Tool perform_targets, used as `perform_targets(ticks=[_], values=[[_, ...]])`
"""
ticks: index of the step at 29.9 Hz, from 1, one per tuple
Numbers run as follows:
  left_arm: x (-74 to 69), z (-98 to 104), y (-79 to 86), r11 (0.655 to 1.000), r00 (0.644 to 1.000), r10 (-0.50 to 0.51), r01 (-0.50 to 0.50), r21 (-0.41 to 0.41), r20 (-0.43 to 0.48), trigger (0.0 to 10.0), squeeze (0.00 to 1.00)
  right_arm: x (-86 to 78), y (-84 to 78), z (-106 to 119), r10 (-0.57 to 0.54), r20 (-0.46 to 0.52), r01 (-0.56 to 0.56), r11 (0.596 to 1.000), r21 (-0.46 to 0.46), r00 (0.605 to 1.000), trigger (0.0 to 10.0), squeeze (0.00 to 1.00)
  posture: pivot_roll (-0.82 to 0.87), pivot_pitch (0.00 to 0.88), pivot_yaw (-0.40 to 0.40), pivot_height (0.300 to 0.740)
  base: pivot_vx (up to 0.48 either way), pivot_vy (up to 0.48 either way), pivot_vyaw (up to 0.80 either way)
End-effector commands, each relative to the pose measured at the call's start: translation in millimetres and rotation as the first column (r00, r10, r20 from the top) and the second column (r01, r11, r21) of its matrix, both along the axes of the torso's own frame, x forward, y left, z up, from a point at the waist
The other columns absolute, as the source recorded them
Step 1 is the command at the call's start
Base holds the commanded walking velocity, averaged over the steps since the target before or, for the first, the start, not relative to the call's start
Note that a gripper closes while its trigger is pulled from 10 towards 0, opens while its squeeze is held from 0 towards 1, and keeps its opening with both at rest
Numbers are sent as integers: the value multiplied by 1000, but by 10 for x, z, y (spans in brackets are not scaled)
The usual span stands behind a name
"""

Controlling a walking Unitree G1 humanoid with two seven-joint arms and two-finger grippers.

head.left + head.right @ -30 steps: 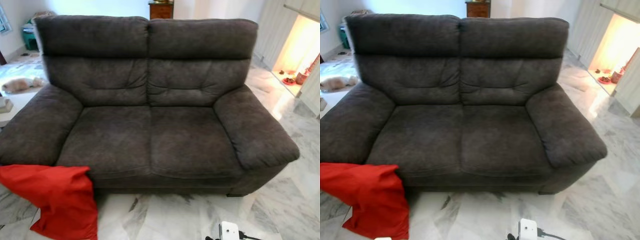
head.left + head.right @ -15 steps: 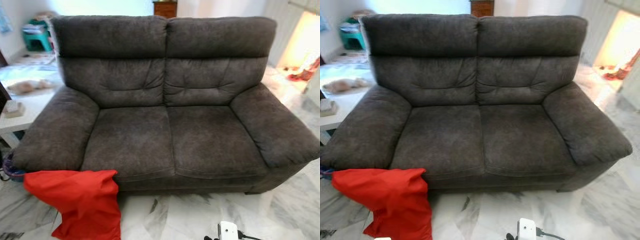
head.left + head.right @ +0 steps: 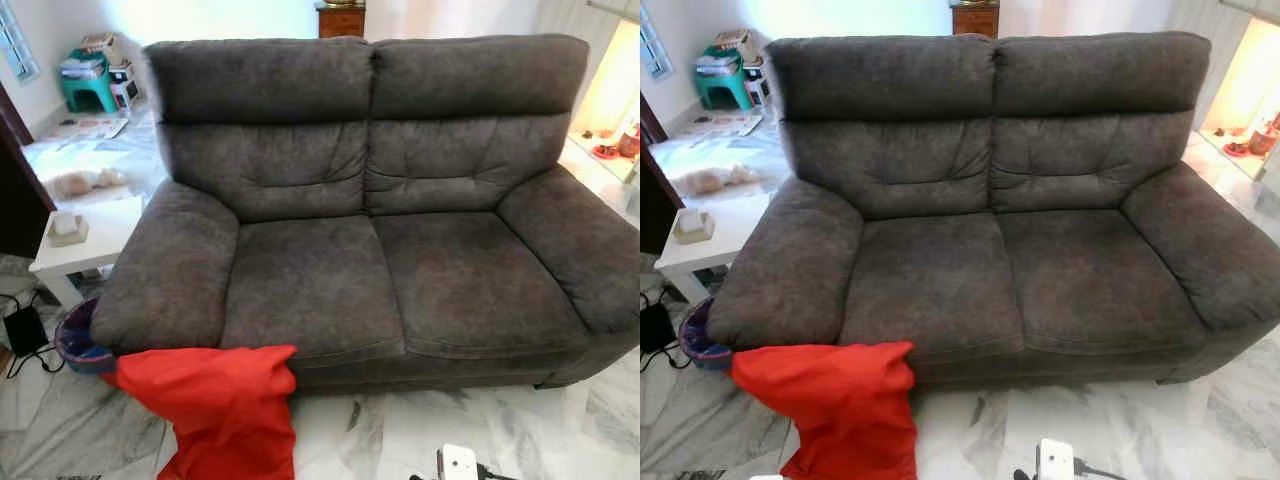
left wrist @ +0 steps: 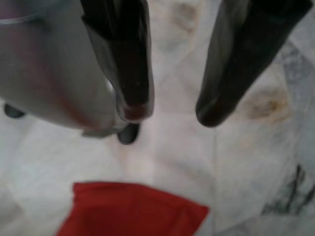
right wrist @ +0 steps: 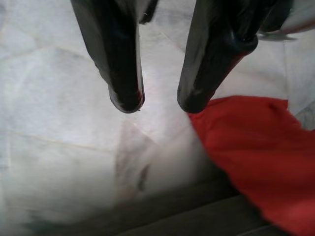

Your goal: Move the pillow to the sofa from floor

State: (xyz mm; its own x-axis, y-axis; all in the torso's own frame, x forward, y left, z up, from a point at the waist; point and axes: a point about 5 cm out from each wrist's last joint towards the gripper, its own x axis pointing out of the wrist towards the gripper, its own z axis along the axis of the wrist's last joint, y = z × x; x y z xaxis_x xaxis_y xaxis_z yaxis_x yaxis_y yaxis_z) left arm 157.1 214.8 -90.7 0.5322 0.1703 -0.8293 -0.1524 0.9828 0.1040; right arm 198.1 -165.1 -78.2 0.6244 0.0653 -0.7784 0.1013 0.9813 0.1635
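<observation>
A red pillow (image 3: pixel 222 405) lies on the marble floor, propped against the front of the dark grey two-seat sofa (image 3: pixel 380 260) below its left armrest. The sofa's seat cushions are bare. In the left wrist view my left gripper (image 4: pixel 170 112) hangs open above the floor, with a corner of the red pillow (image 4: pixel 133 211) beyond its fingertips. My right gripper (image 5: pixel 158 104) is open too, over the floor, and the red pillow (image 5: pixel 256 152) lies just beside one finger, next to the sofa's dark base.
A low white side table (image 3: pixel 85 245) with a small box stands left of the sofa. A purple bin (image 3: pixel 78 345) and a black adapter with cables (image 3: pixel 22 330) sit beside the left armrest. A white device (image 3: pixel 458 463) in front is part of my own body.
The whole view has swung to the left, so the sofa and pillow sit further right in the picture. The side table and bin have come into view. The pillow itself has not moved.
</observation>
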Motion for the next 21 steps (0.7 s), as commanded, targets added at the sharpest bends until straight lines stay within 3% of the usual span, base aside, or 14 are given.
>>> perform_targets(ticks=[1,12,18,21], values=[[-86,-28,40,1000,1000,14,-13,12,-28,10000,0,-3,46,-5,5,-2,-5,1000,10,1000,10000,0,115,46,-1,740,0,0,0],[-55,-6,33,1000,999,28,-28,-11,28,10000,0,-1,63,-2,-1,8,1,1000,16,1000,10000,0,100,22,3,740,0,0,0],[-15,36,26,1000,992,21,-20,-4,121,10000,0,-5,75,2,39,30,-39,999,6,999,10000,0,99,0,3,740,0,0,0],[1,59,20,1000,987,-11,10,8,162,10000,0,3,69,15,88,59,-85,995,-42,994,10000,0,86,0,16,740,0,0,0]])
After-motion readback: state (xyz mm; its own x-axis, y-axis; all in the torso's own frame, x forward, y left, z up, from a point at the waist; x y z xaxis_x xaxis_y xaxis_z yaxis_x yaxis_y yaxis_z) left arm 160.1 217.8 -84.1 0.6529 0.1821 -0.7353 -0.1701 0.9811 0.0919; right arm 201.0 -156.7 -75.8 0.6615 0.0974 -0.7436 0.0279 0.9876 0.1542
